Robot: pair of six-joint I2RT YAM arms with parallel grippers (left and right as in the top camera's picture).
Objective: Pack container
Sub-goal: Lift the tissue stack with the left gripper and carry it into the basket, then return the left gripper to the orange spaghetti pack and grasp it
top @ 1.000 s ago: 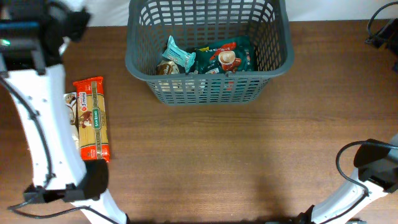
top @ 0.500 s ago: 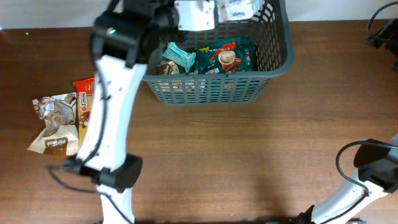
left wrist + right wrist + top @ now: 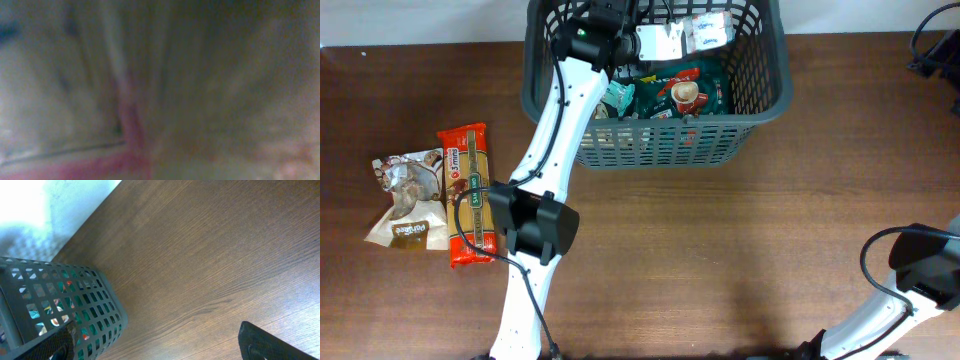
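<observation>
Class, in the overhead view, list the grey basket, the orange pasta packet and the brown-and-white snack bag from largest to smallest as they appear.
1. grey basket, clearly largest.
2 and 3. orange pasta packet and snack bag: too alike to rank; the packet is longer, the bag wider.

Pasta packet (image 3: 468,195) beside snack bag (image 3: 408,200) on table (image 3: 720,250).

Robot lab: wooden table (image 3: 720,250), white wall (image 3: 420,20)
</observation>
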